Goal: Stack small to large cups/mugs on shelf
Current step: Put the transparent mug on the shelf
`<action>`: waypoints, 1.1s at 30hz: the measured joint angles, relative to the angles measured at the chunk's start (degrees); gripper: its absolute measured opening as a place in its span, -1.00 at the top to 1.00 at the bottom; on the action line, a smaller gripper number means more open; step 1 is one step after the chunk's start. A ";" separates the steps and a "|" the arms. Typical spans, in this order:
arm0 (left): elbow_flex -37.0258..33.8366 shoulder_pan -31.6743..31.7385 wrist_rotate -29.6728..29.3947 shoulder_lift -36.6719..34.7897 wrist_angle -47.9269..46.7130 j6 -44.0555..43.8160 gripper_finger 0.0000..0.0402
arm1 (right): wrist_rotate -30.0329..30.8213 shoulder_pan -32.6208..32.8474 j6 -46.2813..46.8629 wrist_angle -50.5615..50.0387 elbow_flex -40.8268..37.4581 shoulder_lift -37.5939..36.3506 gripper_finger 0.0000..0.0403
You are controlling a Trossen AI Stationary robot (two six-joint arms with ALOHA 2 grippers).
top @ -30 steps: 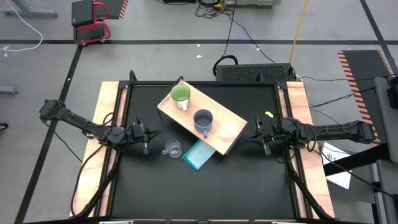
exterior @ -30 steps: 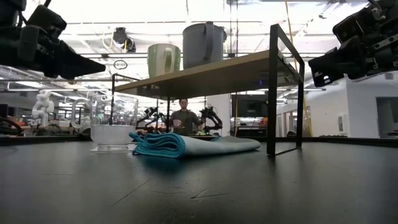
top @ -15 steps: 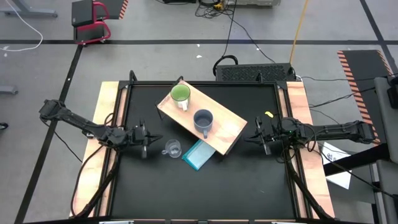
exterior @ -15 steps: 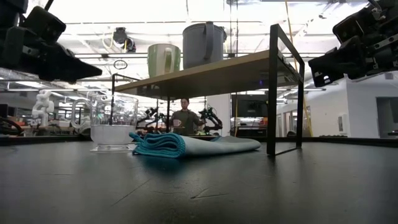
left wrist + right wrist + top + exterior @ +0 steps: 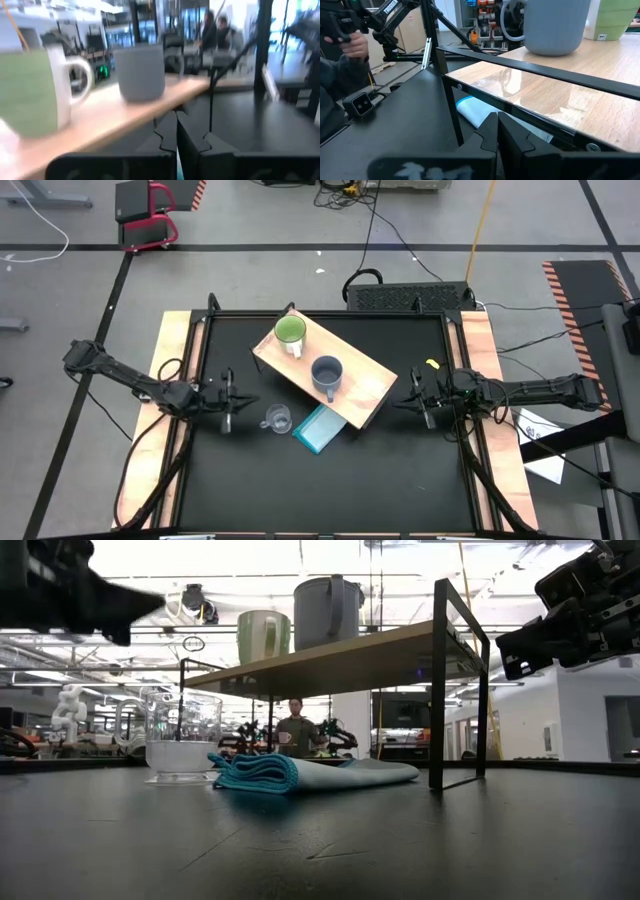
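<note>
Black table (image 5: pixel 330 480) with both mugs on shelf (image 5: pixel 365 385), left claw (image 5: pixel 236 401) and right claw (image 5: pixel 408 399) both closed, empty.

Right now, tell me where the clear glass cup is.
In the high view the clear glass cup stands on the black table, below the shelf, between the left gripper and the light-blue cloth.

The shelf (image 5: pixel 355 380) stood diagonally across the table's (image 5: pixel 330 490) far half, carrying the green mug (image 5: pixel 290 333) and grey-blue mug (image 5: pixel 327 373). Before it, the glass cup (image 5: pixel 277 419) and blue cloth (image 5: pixel 319 428) obstructed the centre; the near half lay open
</note>
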 joint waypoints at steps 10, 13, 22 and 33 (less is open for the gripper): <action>12.08 0.10 2.65 0.17 -13.57 -0.41 0.98 | -0.02 0.00 0.02 0.02 0.01 -0.02 1.00; 17.12 0.83 2.25 1.25 -22.02 -0.83 0.98 | -0.01 0.00 0.27 0.02 0.01 -0.01 1.00; 26.04 5.53 8.80 10.95 -33.50 -3.02 0.99 | -0.02 0.00 1.51 0.00 0.00 -0.02 1.00; 33.17 7.52 16.38 23.24 -41.48 3.86 0.99 | -0.02 0.00 1.51 -0.65 0.00 -0.02 1.00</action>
